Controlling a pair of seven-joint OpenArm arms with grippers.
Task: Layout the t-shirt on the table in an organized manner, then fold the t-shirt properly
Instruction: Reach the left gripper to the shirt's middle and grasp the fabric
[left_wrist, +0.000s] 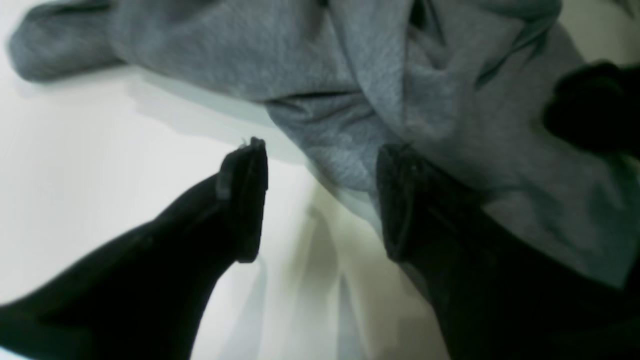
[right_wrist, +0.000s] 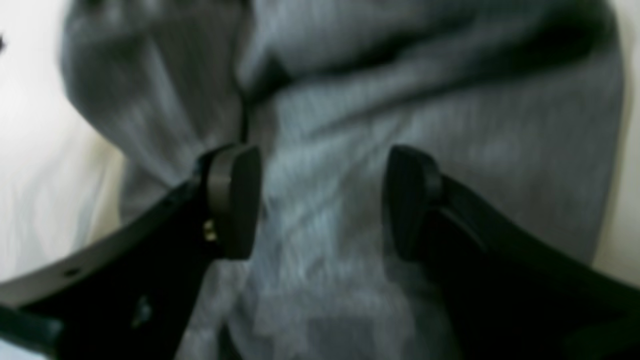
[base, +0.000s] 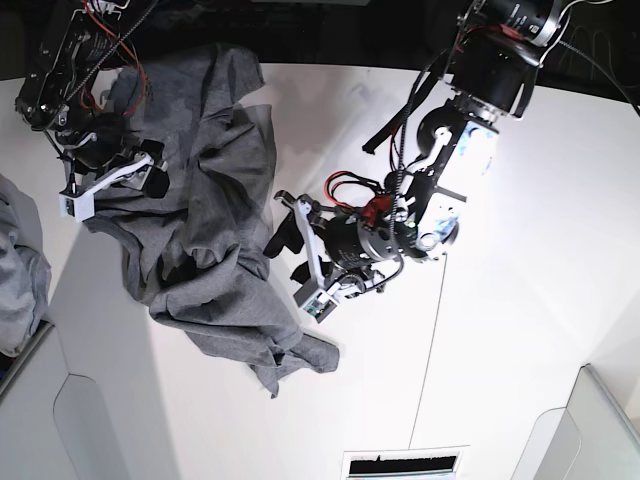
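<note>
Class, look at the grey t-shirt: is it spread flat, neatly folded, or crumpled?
Crumpled. The t-shirt lies bunched in deep wrinkles and overlapping layers on the table, with no flat outline or tidy fold.

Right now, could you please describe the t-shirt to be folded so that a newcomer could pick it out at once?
Start at the white table that fills the base view, then look at its left half. The t-shirt is the large crumpled mid-grey cloth spread there between the two arms. The paler bluish-grey cloth sits apart at the left edge.
</note>
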